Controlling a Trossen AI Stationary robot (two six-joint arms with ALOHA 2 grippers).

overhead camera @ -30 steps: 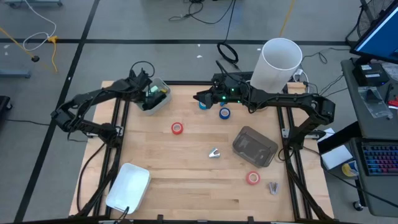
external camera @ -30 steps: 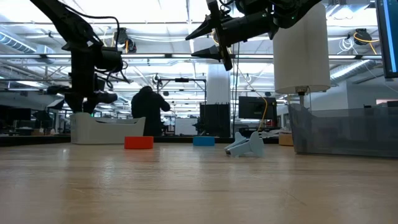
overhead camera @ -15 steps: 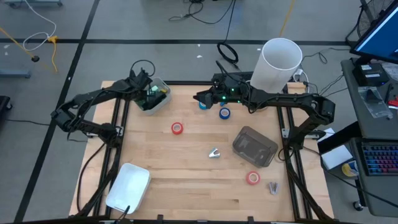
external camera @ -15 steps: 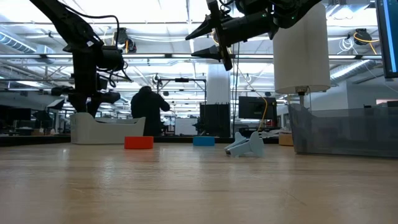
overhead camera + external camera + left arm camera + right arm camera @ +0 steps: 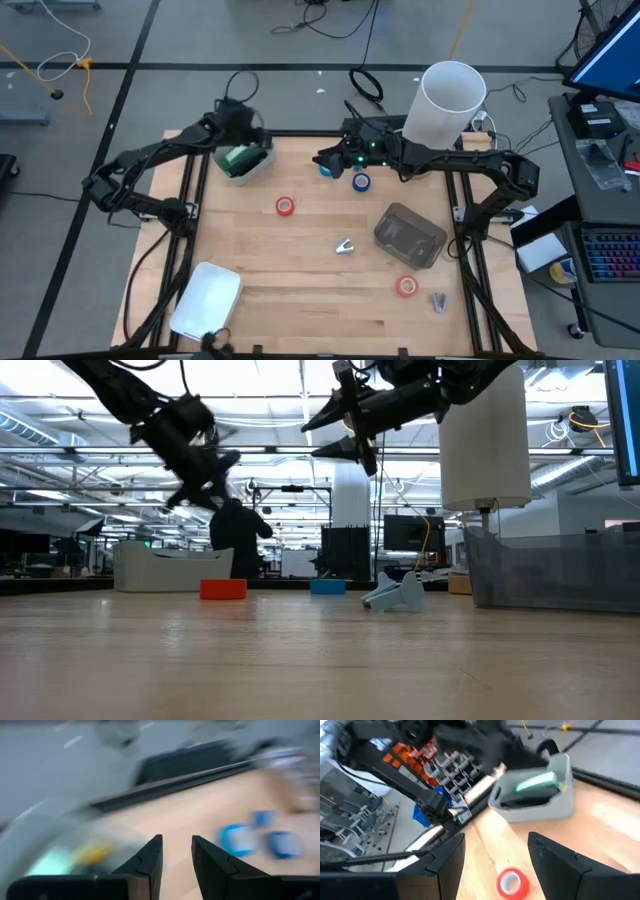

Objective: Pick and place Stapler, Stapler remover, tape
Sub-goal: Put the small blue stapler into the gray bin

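From above, the left arm reaches along the bench's point(image 5: 300, 300) far edge, its left claw point(image 5: 243, 128) over the bin point(image 5: 262, 165) at the far left corner. The right claw point(image 5: 322, 158) hovers mid far edge beside two blue tape rolls point(image 5: 361, 181). One red roll point(image 5: 286, 206) lies centrally, another point(image 5: 406, 286) near the right front corner.

At bench level, both claws hang high, the left tilted, the right level.

The left wrist shows narrowly parted fingers point(image 5: 150, 862) holding nothing.

The right wrist shows wide-spread fingers point(image 5: 555, 857) above a red roll point(image 5: 512, 882).
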